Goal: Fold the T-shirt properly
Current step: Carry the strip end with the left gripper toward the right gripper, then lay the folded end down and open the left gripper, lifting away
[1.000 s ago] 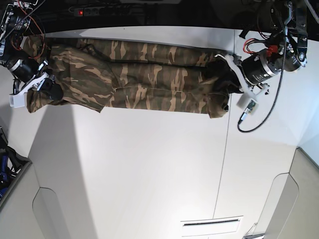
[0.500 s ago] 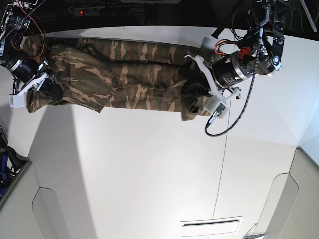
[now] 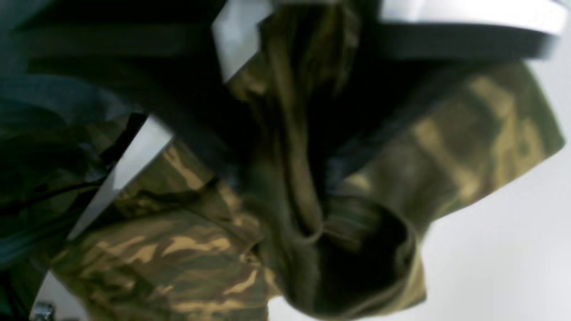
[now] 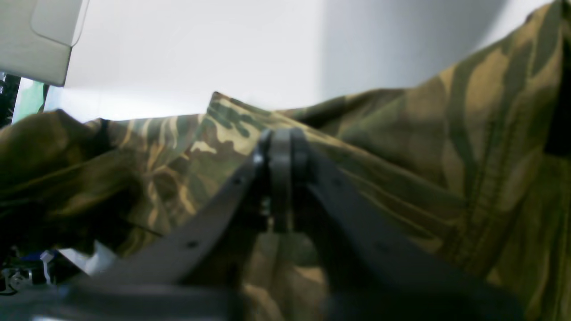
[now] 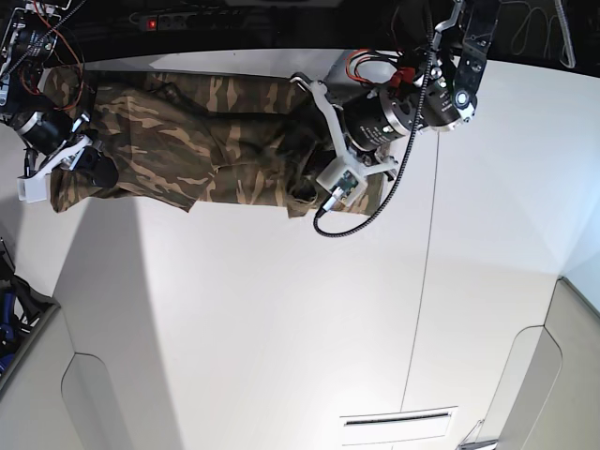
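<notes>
Along the far edge of the white worktop (image 5: 281, 319), from about ten to one o'clock in the base view, the T-shirt (image 5: 187, 141) lies as a long camouflage band, folded lengthwise.

At its one o'clock end the cloth is doubled back over itself, and the left claw (image 5: 314, 141) sits over that bunched end. In the left wrist view its dark fingers (image 3: 134, 156) stand apart with a twisted rope of shirt running down between them; whether the cloth is gripped or only hangs there cannot be told.

At the ten o'clock end the right claw (image 5: 80, 155) is over the shirt's corner. In the right wrist view its dark fingertips (image 4: 281, 151) meet tightly above the fabric.
</notes>
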Motion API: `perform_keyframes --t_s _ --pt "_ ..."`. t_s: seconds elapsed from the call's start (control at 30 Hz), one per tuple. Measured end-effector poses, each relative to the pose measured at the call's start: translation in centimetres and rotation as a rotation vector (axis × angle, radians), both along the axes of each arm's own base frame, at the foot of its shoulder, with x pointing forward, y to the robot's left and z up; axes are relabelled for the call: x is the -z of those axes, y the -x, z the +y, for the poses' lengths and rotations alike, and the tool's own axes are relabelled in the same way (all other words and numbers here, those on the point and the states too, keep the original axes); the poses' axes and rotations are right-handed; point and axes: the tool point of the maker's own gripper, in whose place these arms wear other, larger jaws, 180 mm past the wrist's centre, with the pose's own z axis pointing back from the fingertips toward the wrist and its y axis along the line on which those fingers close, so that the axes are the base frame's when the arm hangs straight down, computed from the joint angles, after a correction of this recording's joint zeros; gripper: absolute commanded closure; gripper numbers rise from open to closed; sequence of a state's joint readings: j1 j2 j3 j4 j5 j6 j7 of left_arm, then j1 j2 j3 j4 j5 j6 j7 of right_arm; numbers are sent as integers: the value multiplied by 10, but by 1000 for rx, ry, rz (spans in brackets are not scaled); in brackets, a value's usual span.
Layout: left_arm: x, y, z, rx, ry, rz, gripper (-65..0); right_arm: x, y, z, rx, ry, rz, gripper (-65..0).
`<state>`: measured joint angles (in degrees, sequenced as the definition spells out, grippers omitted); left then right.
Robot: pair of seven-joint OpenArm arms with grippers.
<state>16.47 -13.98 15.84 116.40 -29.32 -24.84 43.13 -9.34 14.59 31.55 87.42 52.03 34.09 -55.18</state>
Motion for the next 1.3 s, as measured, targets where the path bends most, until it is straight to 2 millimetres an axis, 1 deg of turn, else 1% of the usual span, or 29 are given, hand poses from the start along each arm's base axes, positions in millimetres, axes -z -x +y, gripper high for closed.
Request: perform_keyframes --t_s 0.07,0.13,0.27,0.33,0.4,0.43,0.47,0.57,0.63,0.73,0.83,1.0,1.1,1.3 --pt "-1 3 -7 14 11 0 -376 -1 0 -3 8 1 -1 -197" --pt "-3 6 -17 25 35 4 -376 -2 0 -9 28 6 -7 -243" --pt "-11 9 -36 35 91 9 -376 -11 0 -27 76 29 -28 -251" --pt "-14 7 -40 27 104 5 -376 -20 -1 -37 100 48 -51 -251" --pt "-12 6 -39 25 90 -1 -376 -26 1 -47 115 66 -58 -258" --pt "-11 6 -38 24 79 -4 -376 -28 2 -51 117 76 -57 -278" --pt "-10 5 -36 22 62 -9 -376 -29 3 -57 118 91 -54 -312" --pt "-5 3 -32 18 15 -25 -376 -38 3 -77 120 148 -55 -435" --pt "-4 3 -31 17 4 -28 -375 -39 3 -89 128 191 -37 -442" --pt "-1 3 -29 19 -17 -22 -375 -33 6 -95 131 220 -8 -441" --pt "-1 3 -29 19 -18 -22 -376 -18 12 -99 149 198 39 -441" --pt "-1 3 -29 19 -18 -22 -375 15 29 -103 182 128 136 -441" --pt "-1 3 -29 19 -18 -23 -375 29 36 -103 194 101 174 -441" --pt "-1 3 -29 19 -18 -22 -376 31 35 -101 210 79 160 -441"
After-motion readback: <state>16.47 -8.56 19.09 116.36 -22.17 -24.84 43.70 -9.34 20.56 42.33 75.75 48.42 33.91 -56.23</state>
